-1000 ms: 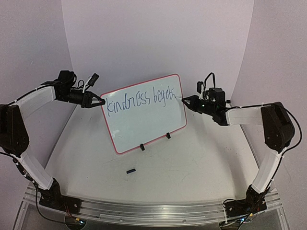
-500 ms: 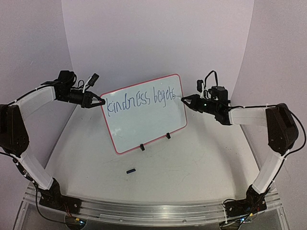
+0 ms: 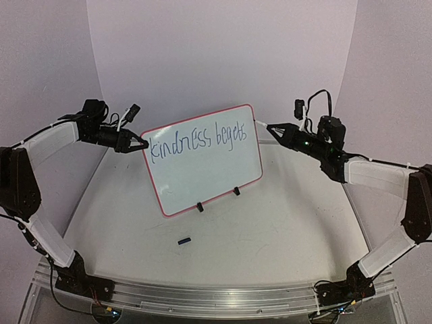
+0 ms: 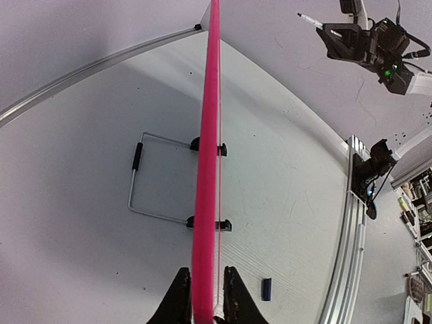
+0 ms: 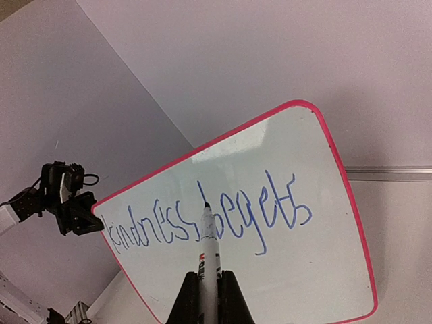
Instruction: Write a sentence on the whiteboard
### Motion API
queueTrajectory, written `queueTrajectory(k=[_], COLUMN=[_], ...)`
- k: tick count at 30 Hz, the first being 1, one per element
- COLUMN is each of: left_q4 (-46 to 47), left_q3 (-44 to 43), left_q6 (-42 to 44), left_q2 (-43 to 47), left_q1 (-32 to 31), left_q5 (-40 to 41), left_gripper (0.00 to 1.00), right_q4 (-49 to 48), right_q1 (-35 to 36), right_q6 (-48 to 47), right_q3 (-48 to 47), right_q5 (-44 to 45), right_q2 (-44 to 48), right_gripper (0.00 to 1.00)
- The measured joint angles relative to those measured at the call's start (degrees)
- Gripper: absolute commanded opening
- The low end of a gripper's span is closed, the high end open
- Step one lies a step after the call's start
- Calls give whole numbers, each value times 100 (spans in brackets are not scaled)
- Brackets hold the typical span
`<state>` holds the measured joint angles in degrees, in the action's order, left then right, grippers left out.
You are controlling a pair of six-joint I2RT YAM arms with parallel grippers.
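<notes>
The whiteboard point(image 3: 202, 177) stands tilted on two black feet at mid table. Its red rim shows edge-on in the left wrist view point(image 4: 206, 169). One line of the sentence point(image 3: 199, 142) is on it, in dark blue: "kindness begets", also readable in the right wrist view point(image 5: 223, 223). My left gripper point(image 3: 138, 144) is shut on the board's left edge, its jaws on either side of the rim point(image 4: 202, 307). My right gripper point(image 3: 275, 129) is shut on a white marker pen point(image 5: 209, 250). The pen's tip hangs in the air just right of the board's top right corner, off the surface.
A small dark blue pen cap point(image 3: 183, 240) lies on the table in front of the board, also in the left wrist view point(image 4: 266, 289). A wire stand point(image 4: 135, 182) props the board from behind. A metal rail point(image 3: 202, 297) runs along the near edge.
My right arm has drawn back to the right and upward, and the marker tip has left the end of "begets". The left gripper and the board have not moved.
</notes>
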<state>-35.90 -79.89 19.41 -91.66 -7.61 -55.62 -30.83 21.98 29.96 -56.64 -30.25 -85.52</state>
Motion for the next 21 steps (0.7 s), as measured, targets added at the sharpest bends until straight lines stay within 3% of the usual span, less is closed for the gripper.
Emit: queueTrajectory(k=[13,21], left_q4=[-23,20], left_q3=[2,11], left_q6=[-15,-81], left_q2=[11,199], left_q1=[-119,-119], left_q5=[239,429], left_gripper=[74,83], right_q4=[54,279], right_q1=[0,0], right_q6=[-61,-171], right_q3=[217,257], right_q5=[86,106], right_q2=[151,393], right_gripper=[0,0])
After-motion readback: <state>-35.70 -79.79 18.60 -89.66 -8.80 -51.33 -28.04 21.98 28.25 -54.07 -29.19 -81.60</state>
